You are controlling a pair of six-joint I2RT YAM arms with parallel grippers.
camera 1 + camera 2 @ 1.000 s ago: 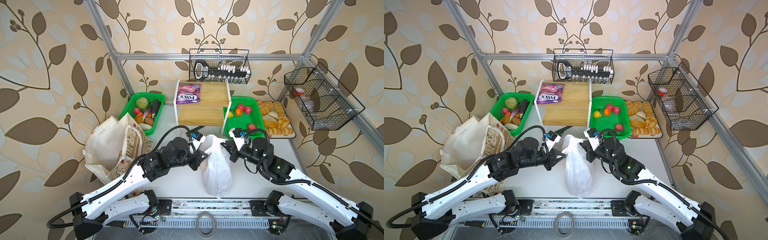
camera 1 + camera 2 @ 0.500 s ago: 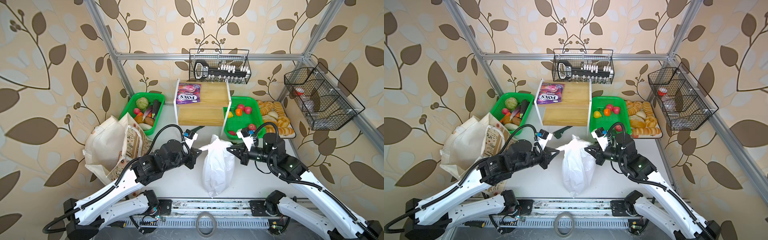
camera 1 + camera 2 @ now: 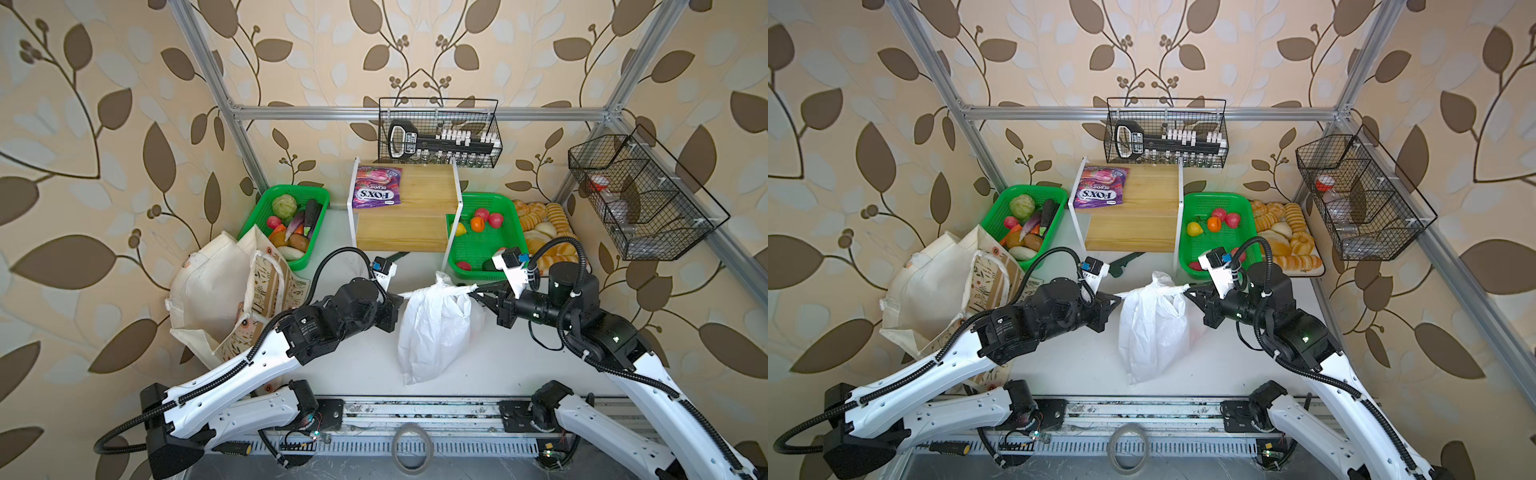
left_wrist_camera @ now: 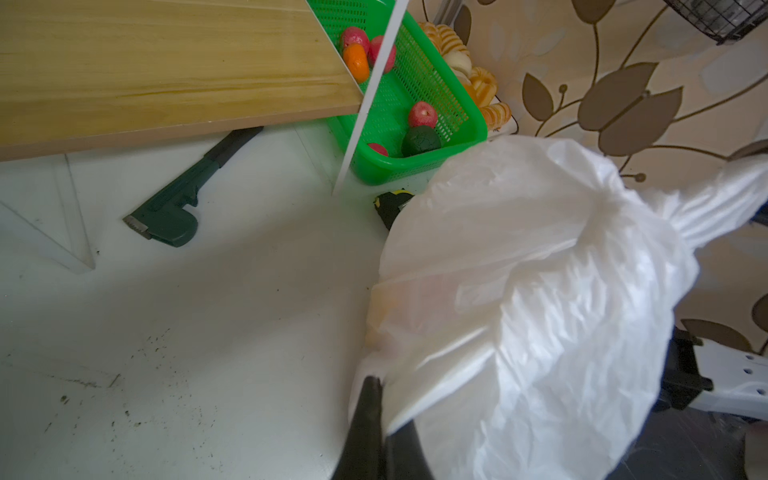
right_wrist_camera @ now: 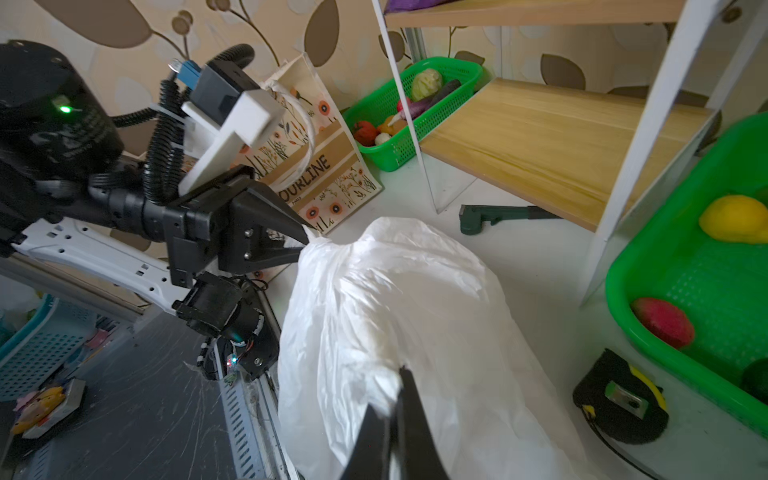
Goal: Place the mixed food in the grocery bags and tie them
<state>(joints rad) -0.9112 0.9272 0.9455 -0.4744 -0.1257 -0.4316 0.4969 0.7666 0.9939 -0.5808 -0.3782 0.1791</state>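
The white plastic grocery bag (image 3: 436, 328) (image 3: 1154, 328) stands mid-table, its top bunched and its two handle ends pulled taut to either side. My left gripper (image 3: 401, 296) (image 4: 374, 382) is shut on the left handle end, and my right gripper (image 3: 473, 293) (image 5: 401, 374) is shut on the right one. Faint orange shapes show through the bag (image 4: 540, 291). The cream floral tote (image 3: 220, 291) (image 5: 316, 166) slumps at the left. A purple Fox's packet (image 3: 377, 187) lies on the wooden shelf. An orange (image 3: 477, 224) and a yellow lemon (image 3: 459, 228) sit in the right green basket (image 3: 509, 203).
A green basket (image 3: 291, 189) of toy vegetables stands behind the tote. A bread tray (image 3: 544, 232) is at the back right. A green pipe wrench (image 4: 178, 199) lies under the shelf, and a tape measure (image 5: 619, 399) sits by the fruit basket. Wire baskets (image 3: 440, 133) hang on the frame.
Both grippers have drawn apart from the bag's top, stretching its handle ends sideways. The left gripper has closed fully on its end.
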